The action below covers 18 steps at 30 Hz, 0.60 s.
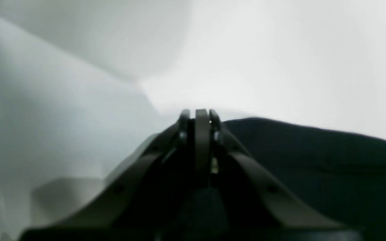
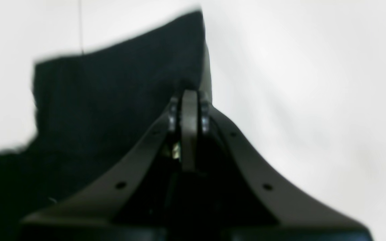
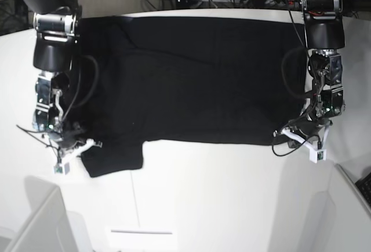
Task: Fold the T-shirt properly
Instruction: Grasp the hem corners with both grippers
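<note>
The right gripper [image 2: 189, 97] fills the lower middle of the view, its two dark arms spreading down and outward toward the bottom corners, each showing a small round hole. Its jaws stand pressed together at the tip with no gap between them. Whether any cloth is caught there cannot be told, since the picture is soft. Left of and behind the gripper lies the T-shirt [image 2: 112, 100], plain black, with a squared flap reaching up toward the top middle and a broader mass spreading to the lower left corner. Its right edge runs just beside the gripper's tip. The white surface [image 2: 313, 83] takes up the right half and the upper left.
</note>
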Motion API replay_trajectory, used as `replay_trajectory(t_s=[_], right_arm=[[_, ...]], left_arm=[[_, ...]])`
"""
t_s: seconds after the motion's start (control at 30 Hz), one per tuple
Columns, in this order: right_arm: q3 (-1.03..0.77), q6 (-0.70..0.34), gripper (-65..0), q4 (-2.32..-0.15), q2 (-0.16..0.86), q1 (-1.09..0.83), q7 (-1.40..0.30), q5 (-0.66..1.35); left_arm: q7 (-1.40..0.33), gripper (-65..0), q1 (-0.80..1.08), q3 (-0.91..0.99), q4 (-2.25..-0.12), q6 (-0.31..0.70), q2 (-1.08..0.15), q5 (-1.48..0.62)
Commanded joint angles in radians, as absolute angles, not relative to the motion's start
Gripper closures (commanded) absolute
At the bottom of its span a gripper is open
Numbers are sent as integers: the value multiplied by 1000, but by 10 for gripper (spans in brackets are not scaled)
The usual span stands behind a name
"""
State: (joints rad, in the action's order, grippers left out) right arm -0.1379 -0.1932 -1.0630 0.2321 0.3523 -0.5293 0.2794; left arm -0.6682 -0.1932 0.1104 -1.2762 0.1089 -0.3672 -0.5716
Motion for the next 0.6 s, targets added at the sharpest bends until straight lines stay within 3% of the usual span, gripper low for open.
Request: replay_trajectory(t_s=[0.0, 0.3, 0.57], right_arm=[[-143, -197, 0, -1107, 246, 375, -509, 288], [-145, -197, 0, -1242, 246, 295, -549, 288], [-229, -197, 0, -1374, 240, 226, -625, 289]], left_arm=[[-654, 0, -200, 116, -1313, 116, -380, -576], [-766, 0, -96, 295, -1518, 116, -371, -576], [-822, 0, 2, 312, -1661, 116, -357, -576]])
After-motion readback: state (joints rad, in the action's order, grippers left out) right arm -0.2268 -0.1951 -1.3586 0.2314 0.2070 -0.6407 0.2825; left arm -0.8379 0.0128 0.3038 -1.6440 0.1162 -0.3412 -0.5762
